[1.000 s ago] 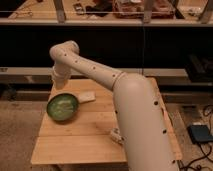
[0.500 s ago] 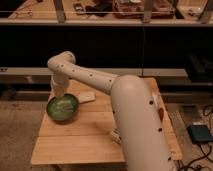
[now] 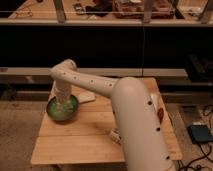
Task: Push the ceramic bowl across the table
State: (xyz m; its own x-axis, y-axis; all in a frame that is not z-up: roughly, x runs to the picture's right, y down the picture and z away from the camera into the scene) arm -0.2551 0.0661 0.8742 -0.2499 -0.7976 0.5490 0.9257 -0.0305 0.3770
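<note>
The ceramic bowl (image 3: pixel 53 113) sits on the desk (image 3: pixel 85 142) in the far left part, its left rim right at the desk's left edge; whether it overhangs there cannot be told. The arm (image 3: pixel 92 84) reaches in from the near right side, crosses the desk and bends down over the bowl, so the gripper (image 3: pixel 63 104) hangs inside the bowl, low over its paler green middle. How wide the jaws stand cannot be told, as the wrist covers them. A pale flat object (image 3: pixel 87 97) lies just beside the bowl on its right, toward the far edge. From the bowl toward the near edge and the near left corner the wood shows bare. To the right, bare planks run as far as a small whitish object by the arm's thick link, which hides much of the desk's right half
</note>
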